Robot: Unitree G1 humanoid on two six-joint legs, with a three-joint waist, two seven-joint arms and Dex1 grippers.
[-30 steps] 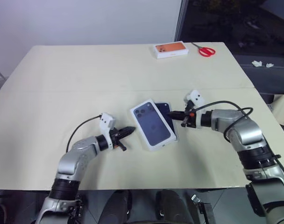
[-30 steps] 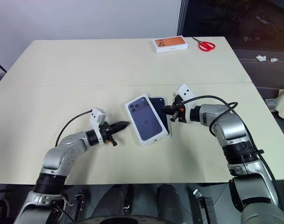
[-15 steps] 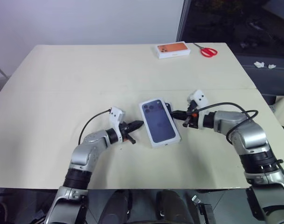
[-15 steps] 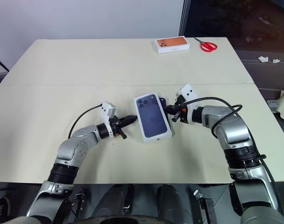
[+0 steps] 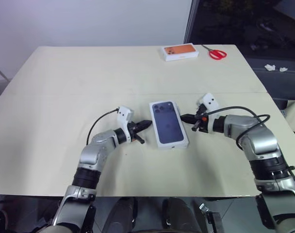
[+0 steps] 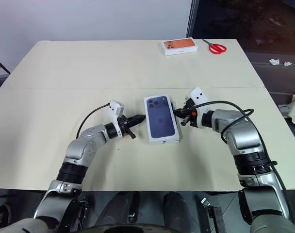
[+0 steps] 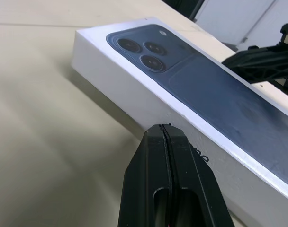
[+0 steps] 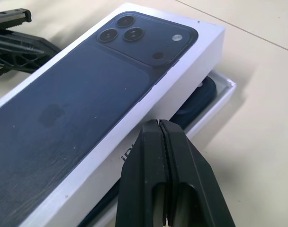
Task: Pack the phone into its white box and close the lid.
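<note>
sitting skewed over the white box (image 8: 219, 97), the glossy-printed cardboard lid (image 5: 169, 124) leaves the phone (image 8: 196, 99) peeking out (both grippers (image 5: 148, 124) (image 5: 183, 117) pinched shut, empty).

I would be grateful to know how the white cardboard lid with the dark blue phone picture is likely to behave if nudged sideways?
The white cardboard lid with the dark blue phone picture looks stiff and light, so it should probably slide as one piece. It sits askew over the white box, so it may catch on the rim.

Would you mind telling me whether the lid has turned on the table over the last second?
Yes. The lid was skewed across the white box a second ago; it now lies nearly square to the table's seam, closer to covering the box.
</note>
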